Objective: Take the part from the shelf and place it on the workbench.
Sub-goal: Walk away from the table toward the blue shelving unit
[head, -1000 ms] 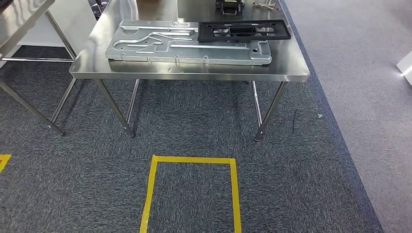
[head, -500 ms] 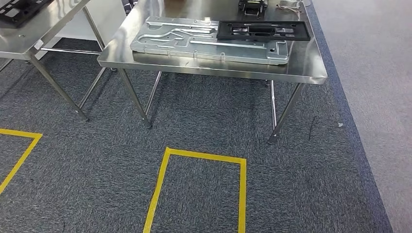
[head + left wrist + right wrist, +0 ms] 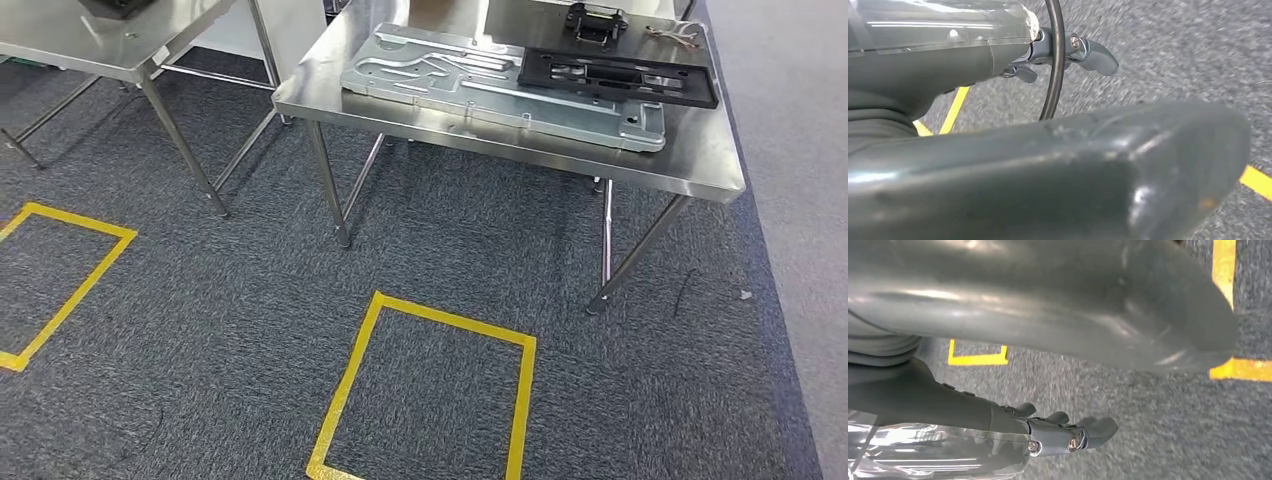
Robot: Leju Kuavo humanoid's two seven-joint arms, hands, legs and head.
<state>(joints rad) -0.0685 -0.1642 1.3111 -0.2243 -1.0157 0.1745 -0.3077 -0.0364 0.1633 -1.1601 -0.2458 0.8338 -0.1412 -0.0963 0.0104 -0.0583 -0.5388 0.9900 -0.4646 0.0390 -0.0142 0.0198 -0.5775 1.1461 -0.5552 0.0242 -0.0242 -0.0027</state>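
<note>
Head view: a steel table (image 3: 520,150) carries a large silver metal plate (image 3: 500,85), and a black frame part (image 3: 618,78) lies across the plate's far right portion, with a small black piece (image 3: 596,20) behind it. On the grey carpet before the table lies a yellow tape rectangle (image 3: 430,390). The left hand (image 3: 1068,52) and right hand (image 3: 1068,432) hang over the carpet, fingers loosely apart, holding nothing.
</note>
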